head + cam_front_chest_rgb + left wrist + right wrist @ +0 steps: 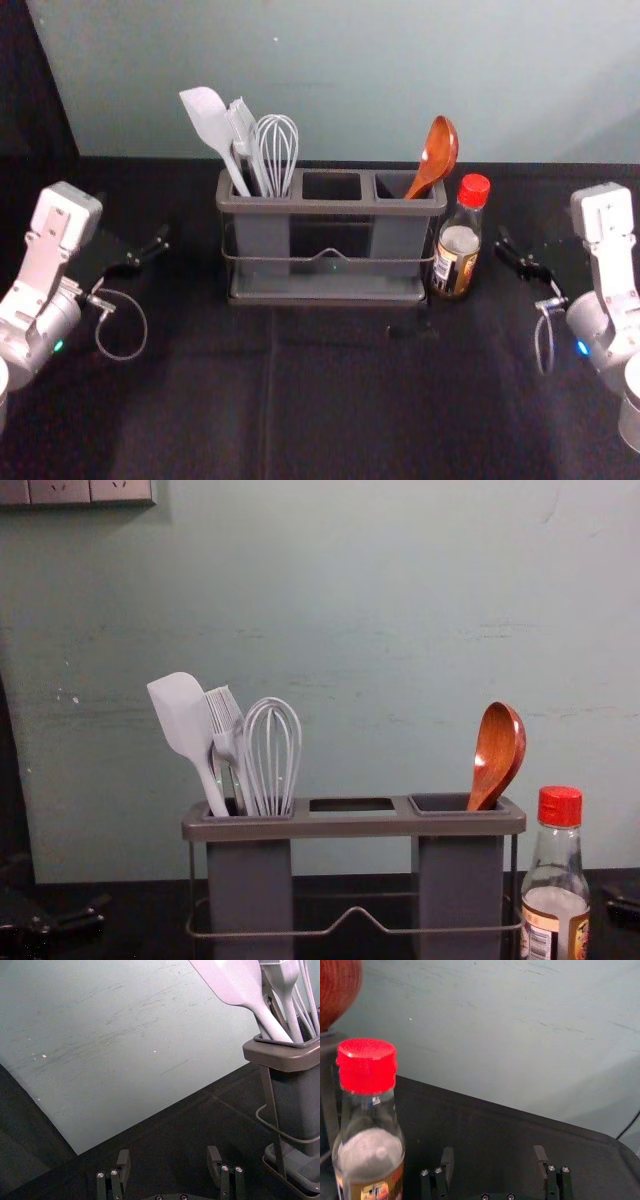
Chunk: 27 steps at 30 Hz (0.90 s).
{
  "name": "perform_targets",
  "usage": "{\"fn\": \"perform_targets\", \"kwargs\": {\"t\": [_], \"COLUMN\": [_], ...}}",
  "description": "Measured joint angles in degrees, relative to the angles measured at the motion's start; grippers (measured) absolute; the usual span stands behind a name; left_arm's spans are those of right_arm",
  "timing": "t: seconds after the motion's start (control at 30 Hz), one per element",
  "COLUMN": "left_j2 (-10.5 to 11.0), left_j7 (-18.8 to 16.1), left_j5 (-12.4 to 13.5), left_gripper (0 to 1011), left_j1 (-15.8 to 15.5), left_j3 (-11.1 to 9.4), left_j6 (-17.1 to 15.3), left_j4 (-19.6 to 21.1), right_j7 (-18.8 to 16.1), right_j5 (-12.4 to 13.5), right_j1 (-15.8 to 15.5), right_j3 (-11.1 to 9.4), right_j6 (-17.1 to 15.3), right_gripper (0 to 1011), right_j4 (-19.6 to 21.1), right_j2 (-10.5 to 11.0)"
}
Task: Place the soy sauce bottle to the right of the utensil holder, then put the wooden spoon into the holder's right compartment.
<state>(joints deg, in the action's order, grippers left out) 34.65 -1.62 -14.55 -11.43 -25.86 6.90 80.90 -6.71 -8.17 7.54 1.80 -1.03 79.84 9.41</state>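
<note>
"Black cloth (200,400) below; on it, the grey utensil holder (330,207). Contents?"

"Left compartment (250,895): spatula, brush and whisk (272,760). The soy sauce bottle (459,250) stands upright just right of the holder. (Contact with the frame: cannot tell.)"

"So placement one is met. And the wooden spoon (437,155)?"

"Handle down in the right compartment (460,890), bowl up above the rim, leaning right. Both placements look done by my reading; I would log nothing left beyond drawing the arms clear."

"State of the jaws?"

"Right gripper (493,1152), to the right of the bottle: fingers spread wide, gap between them empty. Left gripper (169,1154), off to the left of the holder: likewise wide apart, holding nothing. Only the left is idle; the right is moving."

"Position of the bottle relative to the right jaws?"

"Outside them, just to their left in the scene, between that gripper and the holder. The spoon is farther left and higher, also outside the jaws."

"Risk?"

"A leftward swing of the right arm might knock the bottle. Judgement: withdraw it to the right and near, away from the glass."
</note>
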Motion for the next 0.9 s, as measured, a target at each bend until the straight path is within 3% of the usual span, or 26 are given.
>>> {"fn": "perform_targets", "kwargs": {"t": [0.3, 0.9], "left_j2": [0.00, 0.00], "left_j7": [0.00, 0.00], "left_j5": [0.00, 0.00], "left_gripper": [1005, 1005], "left_j1": [0.00, 0.00], "left_j3": [0.00, 0.00], "left_j6": [0.00, 0.00], "left_j4": [0.00, 0.00], "right_j7": [-1.19, -1.18], "right_j5": [2.35, 2.59], "right_j1": [2.90, 2.95], "right_j3": [0.78, 1.46], "right_j6": [0.62, -0.05], "right_gripper": [1002, 1002], "right_j4": [-2.42, -1.95], "right_j2": [-0.73, -0.44]}}
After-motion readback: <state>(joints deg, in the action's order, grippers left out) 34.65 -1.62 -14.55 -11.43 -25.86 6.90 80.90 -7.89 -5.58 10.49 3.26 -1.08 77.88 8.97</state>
